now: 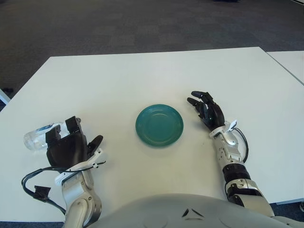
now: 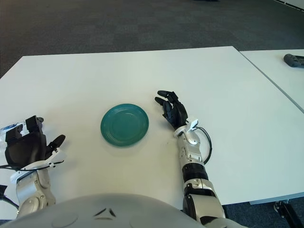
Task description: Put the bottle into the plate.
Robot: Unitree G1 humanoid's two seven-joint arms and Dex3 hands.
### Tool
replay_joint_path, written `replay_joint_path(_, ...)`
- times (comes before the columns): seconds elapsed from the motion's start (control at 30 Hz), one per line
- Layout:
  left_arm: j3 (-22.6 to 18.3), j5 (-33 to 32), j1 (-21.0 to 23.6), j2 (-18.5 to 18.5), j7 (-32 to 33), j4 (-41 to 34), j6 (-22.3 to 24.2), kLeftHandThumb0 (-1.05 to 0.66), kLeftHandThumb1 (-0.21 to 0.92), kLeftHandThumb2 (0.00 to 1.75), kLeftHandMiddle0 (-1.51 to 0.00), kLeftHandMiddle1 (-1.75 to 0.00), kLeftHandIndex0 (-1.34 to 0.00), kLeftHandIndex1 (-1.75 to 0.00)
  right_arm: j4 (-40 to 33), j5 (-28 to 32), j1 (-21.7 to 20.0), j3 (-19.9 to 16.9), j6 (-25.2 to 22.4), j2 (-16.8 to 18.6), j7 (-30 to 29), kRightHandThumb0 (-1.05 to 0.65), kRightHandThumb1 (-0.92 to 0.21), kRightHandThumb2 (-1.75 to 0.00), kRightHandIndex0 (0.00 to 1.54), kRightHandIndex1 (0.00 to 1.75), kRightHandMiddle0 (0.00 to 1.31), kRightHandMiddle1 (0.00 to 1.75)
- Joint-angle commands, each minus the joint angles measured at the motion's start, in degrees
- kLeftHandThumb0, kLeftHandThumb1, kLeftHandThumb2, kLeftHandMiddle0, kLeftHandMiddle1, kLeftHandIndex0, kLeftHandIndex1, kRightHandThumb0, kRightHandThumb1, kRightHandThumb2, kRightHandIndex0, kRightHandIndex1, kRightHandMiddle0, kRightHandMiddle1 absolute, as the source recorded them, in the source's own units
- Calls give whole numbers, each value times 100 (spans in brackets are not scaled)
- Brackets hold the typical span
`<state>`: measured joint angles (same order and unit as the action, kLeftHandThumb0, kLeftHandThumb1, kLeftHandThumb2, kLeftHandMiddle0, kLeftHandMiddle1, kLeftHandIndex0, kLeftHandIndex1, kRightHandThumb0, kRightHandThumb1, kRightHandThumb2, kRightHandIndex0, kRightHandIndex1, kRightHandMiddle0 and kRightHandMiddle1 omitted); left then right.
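A clear plastic bottle [image 1: 39, 136] lies on its side near the left edge of the white table [image 1: 142, 76]. My left hand [image 1: 73, 136] is just to the right of it. The fingers are spread and reach over the bottle's near end, and I cannot see them closed around it. A teal plate [image 1: 159, 125] sits empty at the middle of the table, well to the right of the bottle. My right hand [image 1: 202, 105] shows just right of the plate, with fingers spread and holding nothing.
A second white table [image 2: 285, 76] stands at the right with a dark object [image 2: 294, 60] on it. A black cable [image 1: 33, 186] loops beside my left wrist. Dark carpet lies beyond the table's far edge.
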<state>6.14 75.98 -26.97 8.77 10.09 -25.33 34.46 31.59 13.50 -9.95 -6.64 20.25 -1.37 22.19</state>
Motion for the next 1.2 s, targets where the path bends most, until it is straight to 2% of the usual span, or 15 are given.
replay_joint_path(0.0, -8, 287, 121, -14, -50, 132, 110, -105, 92, 55, -25, -28, 0, -102, -721, -24, 833, 324, -855, 294, -234, -65, -92, -62, 43, 81, 20, 115)
replay_joint_path(0.1, 10, 500, 173, -32, -27, 215, 184, -105, 92, 56, -25, -24, 0, -97, -1043, 3, 974, 404, -1143, 312, -298, -65, -92, -65, 43, 90, 20, 119)
replay_joint_path(0.23, 69, 836, 195, -42, 60, 292, 252, -105, 92, 57, -26, -19, 0, -92, -1255, 46, 1041, 430, -1364, 294, -328, -65, -92, -66, 42, 93, 18, 120)
replay_joint_path(0.63, 334, 1697, 157, -349, 181, 204, 380, -105, 92, 60, -28, -15, 0, -83, -1345, 69, 1016, 419, -1568, 311, -368, -63, -92, -62, 40, 93, 16, 121)
replay_joint_path(0.9, 461, 2058, 77, -612, 452, -38, 384, -105, 92, 62, -31, -15, 0, -89, -1254, 86, 919, 386, -1646, 327, -388, -64, -92, -58, 39, 94, 16, 119)
replay_joint_path(1.17, 428, 2215, 83, -718, 682, -61, 361, -105, 92, 62, -34, -16, 0, -98, -1186, 83, 873, 400, -1604, 330, -366, -62, -92, -58, 41, 95, 18, 121)
